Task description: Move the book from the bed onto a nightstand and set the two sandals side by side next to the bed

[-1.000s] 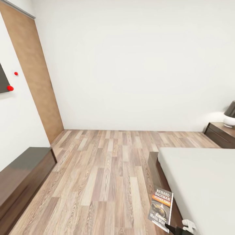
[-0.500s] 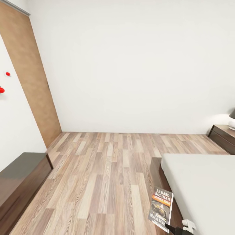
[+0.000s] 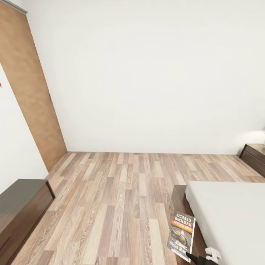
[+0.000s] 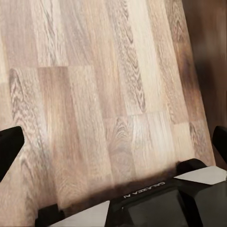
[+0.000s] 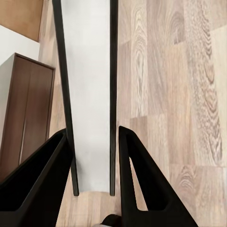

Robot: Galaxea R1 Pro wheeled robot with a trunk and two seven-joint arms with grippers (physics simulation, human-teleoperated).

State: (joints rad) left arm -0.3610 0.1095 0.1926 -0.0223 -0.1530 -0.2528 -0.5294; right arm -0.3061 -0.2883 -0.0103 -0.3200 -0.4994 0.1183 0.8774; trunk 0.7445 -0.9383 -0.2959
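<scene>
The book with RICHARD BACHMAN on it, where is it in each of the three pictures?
Head view: the book stands upright at the lower right, held by the right gripper, beside the bed.
Right wrist view: seen edge-on, its pages run between the two black fingers.
Left wrist view: not in it.
Shared landmark: the wood-plank floor.

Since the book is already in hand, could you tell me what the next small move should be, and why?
Probably turn the base right and roll along the bed toward the nightstand. The right gripper is shut on the book, held upright beside the bed's corner, and the nightstand sits at the far right edge of the head view, likely out of reach.
</scene>
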